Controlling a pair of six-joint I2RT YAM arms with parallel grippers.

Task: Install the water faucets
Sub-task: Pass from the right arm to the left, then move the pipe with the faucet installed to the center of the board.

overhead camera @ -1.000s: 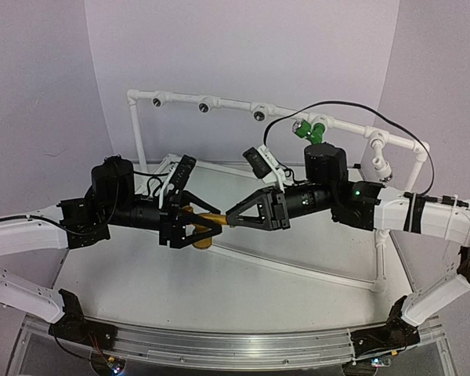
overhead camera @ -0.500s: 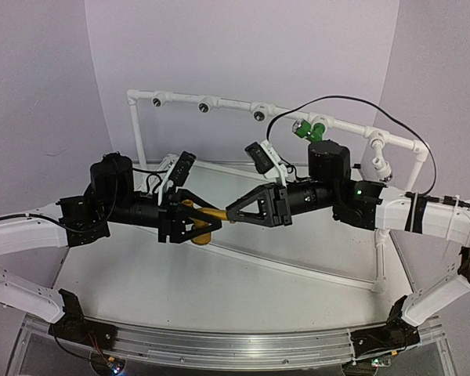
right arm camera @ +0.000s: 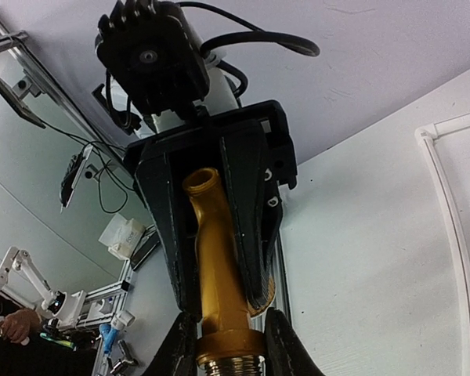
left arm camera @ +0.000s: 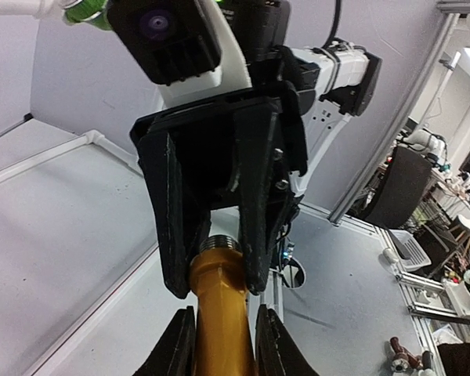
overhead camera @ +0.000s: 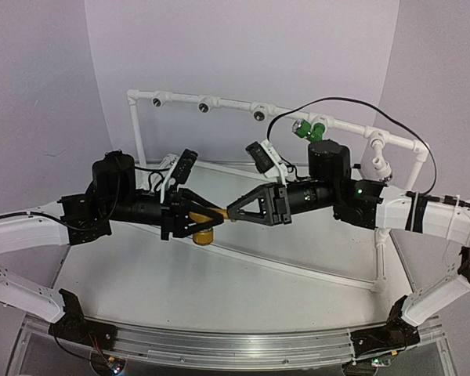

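The yellow-orange faucet [overhead camera: 204, 234] hangs in the air over the table's middle, held between both arms. My left gripper [overhead camera: 211, 217] is shut round its body [left arm camera: 219, 321], seen from the left wrist. My right gripper [overhead camera: 231, 213] is shut on the collar beside the brass thread [right arm camera: 229, 356], its fingers [left arm camera: 258, 196] overlapping the hex end. In the right wrist view the spout [right arm camera: 202, 184] points away, between the left fingers. The green faucet [overhead camera: 308, 129] sits on the white pipe frame [overhead camera: 219, 103] at the back right.
The frame's top bar carries dark round sockets [overhead camera: 204, 105] to the left of the green faucet. A black cable [overhead camera: 352, 102] loops over the frame's right part. A low white rail [overhead camera: 298, 270] crosses the table diagonally beneath the arms.
My left gripper has closed its fingers onto the yellow-orange faucet. The faucet and both grippers have shifted slightly up and to the right.
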